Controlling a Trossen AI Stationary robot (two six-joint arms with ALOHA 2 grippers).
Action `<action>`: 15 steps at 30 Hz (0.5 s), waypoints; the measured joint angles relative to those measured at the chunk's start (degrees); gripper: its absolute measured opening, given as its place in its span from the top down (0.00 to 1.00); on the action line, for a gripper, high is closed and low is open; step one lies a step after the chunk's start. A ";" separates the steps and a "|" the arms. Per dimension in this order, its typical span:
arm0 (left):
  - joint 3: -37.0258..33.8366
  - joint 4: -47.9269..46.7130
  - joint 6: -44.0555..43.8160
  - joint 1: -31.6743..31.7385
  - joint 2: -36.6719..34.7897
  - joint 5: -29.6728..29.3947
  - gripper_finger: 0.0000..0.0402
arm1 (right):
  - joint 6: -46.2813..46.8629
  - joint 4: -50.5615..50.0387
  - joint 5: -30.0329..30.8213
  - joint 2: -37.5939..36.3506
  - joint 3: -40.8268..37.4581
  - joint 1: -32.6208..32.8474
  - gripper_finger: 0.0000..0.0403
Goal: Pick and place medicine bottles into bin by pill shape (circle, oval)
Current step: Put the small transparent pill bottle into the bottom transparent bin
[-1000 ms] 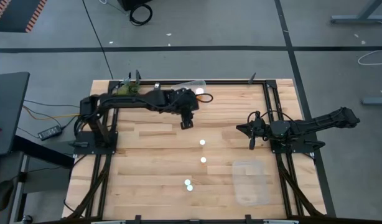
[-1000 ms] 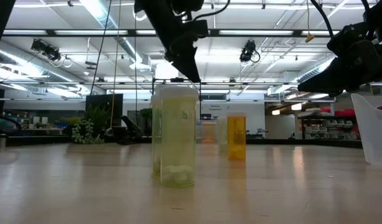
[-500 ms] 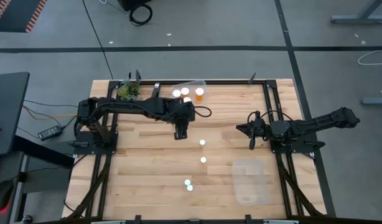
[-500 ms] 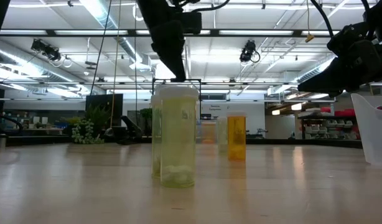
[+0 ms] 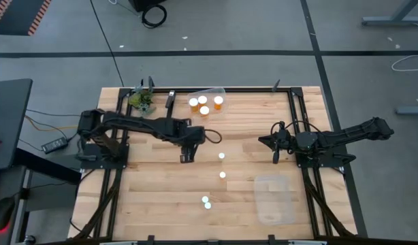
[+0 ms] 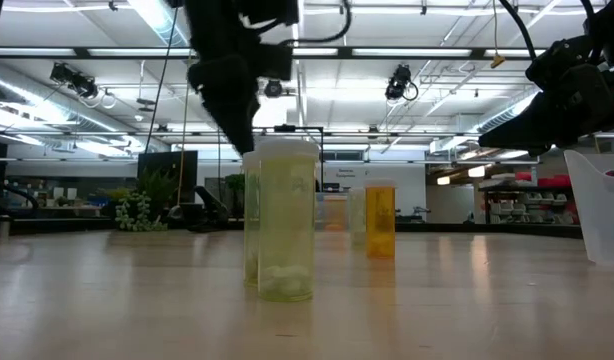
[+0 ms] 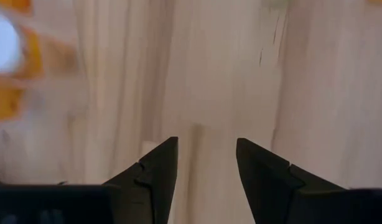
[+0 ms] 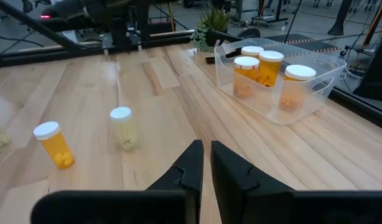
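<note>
Pale-bodied white-capped bottle (image 5: 222, 156) upright just right of the spread, empty left gripper (image 5: 184, 157); right gripper (image 5: 275, 159) pressed together, farther off.

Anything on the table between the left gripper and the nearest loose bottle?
No. In the high view only bare wood lies between the left gripper and the white-capped bottle.

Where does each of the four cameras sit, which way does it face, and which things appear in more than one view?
High view: above, facing straight down on the table; both arms show.
Low view: at tabletop height, facing the room; pale bottle nearest, arms overhead.
Left wrist view: on the left arm, facing bare wood past the open left pincer.
Right wrist view: on the right arm, past the shut right pincer.
Shared: the bin of orange bottles, high and right wrist views.
</note>
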 joint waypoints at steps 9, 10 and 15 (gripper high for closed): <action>-13.33 9.61 -6.31 -3.86 -11.02 -0.07 0.57 | 0.00 0.06 0.00 0.04 0.00 0.00 0.91; -14.42 10.00 -7.21 -4.25 -12.39 -0.13 0.57 | 0.00 0.05 0.01 0.04 0.00 0.00 0.91; -19.86 13.40 -9.55 -5.84 -19.76 -0.99 0.57 | -0.01 -0.05 -0.01 0.05 0.00 0.00 0.91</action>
